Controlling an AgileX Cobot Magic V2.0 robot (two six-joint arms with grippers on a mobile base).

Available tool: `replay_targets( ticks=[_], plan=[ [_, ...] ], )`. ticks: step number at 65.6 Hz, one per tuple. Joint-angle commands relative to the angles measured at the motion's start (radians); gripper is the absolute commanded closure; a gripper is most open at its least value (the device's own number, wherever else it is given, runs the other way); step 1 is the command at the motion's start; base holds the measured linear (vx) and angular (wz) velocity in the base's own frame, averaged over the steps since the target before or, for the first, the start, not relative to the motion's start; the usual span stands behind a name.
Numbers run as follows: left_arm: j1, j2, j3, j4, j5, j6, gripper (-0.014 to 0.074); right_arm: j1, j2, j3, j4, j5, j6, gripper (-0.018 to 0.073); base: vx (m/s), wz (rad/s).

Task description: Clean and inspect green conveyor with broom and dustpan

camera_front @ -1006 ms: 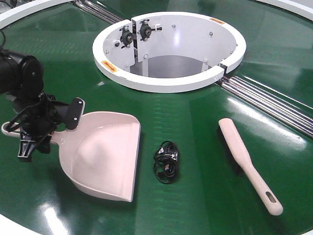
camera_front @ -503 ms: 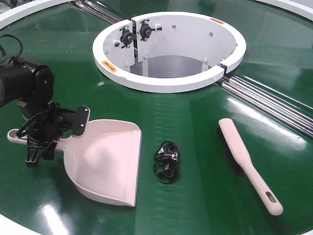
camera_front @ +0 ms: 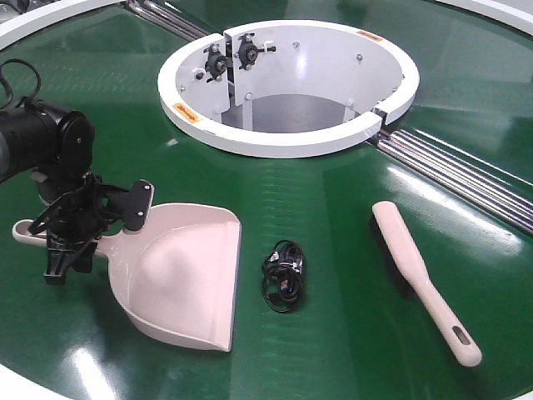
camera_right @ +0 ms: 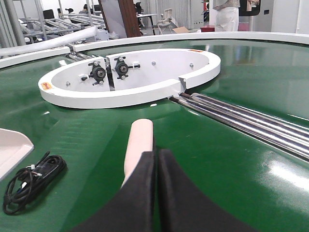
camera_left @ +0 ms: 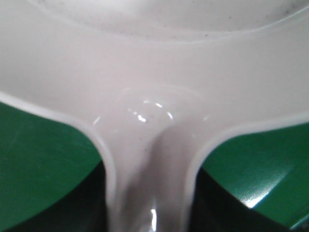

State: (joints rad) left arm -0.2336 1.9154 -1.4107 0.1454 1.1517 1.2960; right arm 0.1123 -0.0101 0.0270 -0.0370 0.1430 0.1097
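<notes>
The pink-beige dustpan [camera_front: 179, 275] lies on the green conveyor [camera_front: 333, 217] at the near left, mouth toward the right. My left gripper [camera_front: 93, 233] is shut on its handle. In the left wrist view that handle [camera_left: 149, 183] runs between the dark jaws, which press on both sides of it. The broom [camera_front: 420, 279] lies flat at the near right, bristles down, handle toward the near edge. In the right wrist view my right gripper [camera_right: 155, 153] is shut on nothing, well above the conveyor. This arm is outside the front view.
A coiled black cable [camera_front: 283, 275] lies between dustpan and broom, also seen as the cable [camera_right: 34, 181] at the right wrist view's lower left. The white ring hub [camera_front: 283, 143] stands behind, with metal rollers [camera_front: 466, 179] running out to the right.
The left gripper and the dustpan shifted a little to the right between one second and half a second ago. Since then they have held still. Broom and cable have not moved.
</notes>
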Motion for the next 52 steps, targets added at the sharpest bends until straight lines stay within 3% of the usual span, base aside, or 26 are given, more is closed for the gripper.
replay_targets(
  ticks=[1,52],
  plan=[
    [-0.005,-0.049,-0.027,0.008,0.005,-0.018,0.0603,0.001,-0.017,0.021,-0.006,-0.079,-0.004,0.0569,0.0,0.0],
    [-0.005,-0.049,-0.027,0.0,0.006,-0.018,0.0603,0.001,-0.017,0.021,-0.006,-0.079,-0.004,0.0569,0.0,0.0]
  ],
)
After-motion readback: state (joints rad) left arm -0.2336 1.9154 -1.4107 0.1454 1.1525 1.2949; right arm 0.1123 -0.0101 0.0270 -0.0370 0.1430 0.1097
